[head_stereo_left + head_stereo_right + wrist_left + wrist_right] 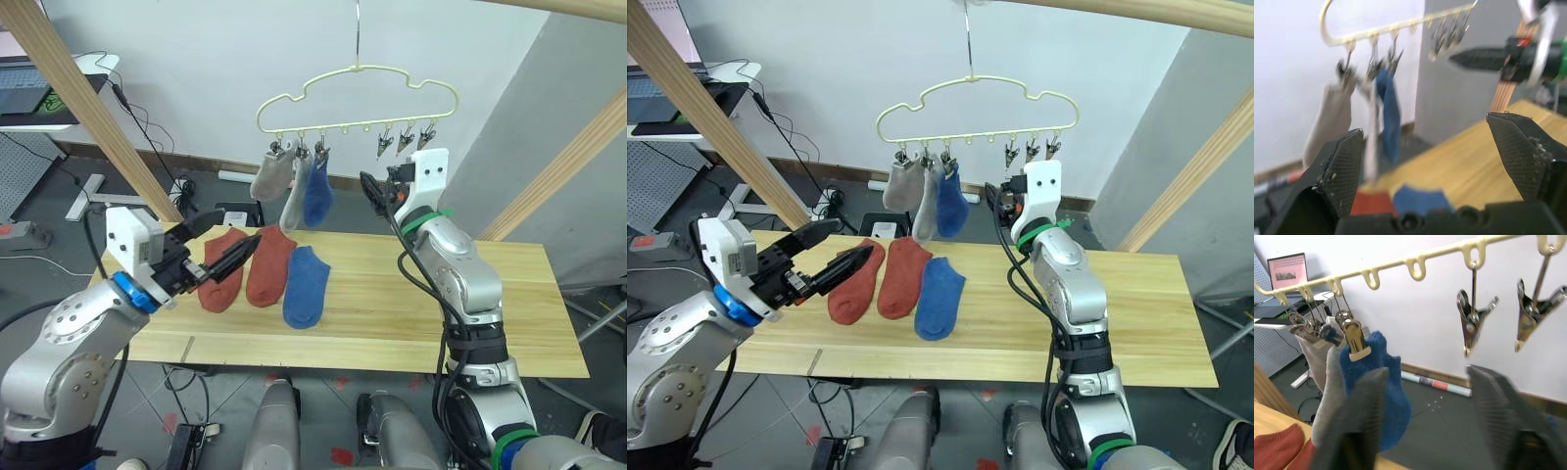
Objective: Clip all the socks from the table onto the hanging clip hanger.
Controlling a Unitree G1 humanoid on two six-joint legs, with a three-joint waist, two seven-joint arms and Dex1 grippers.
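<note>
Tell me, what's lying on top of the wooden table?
Three socks lie on the table: two rust-red socks side by side and one blue sock next to them. Whatever might be underneath the socks is covered, so it can't be seen.

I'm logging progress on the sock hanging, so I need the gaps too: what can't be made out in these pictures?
- Right gripper, right wrist view: its fingers are blurred; only their open stance reads.
- Clip hanger, left wrist view: cut off by the top edge, its clips smeared.
- Hanging blue sock, both head views: it overlaps the second grey sock, hiding part of it.
- Rust-red socks, left wrist view: behind the left gripper.
</note>
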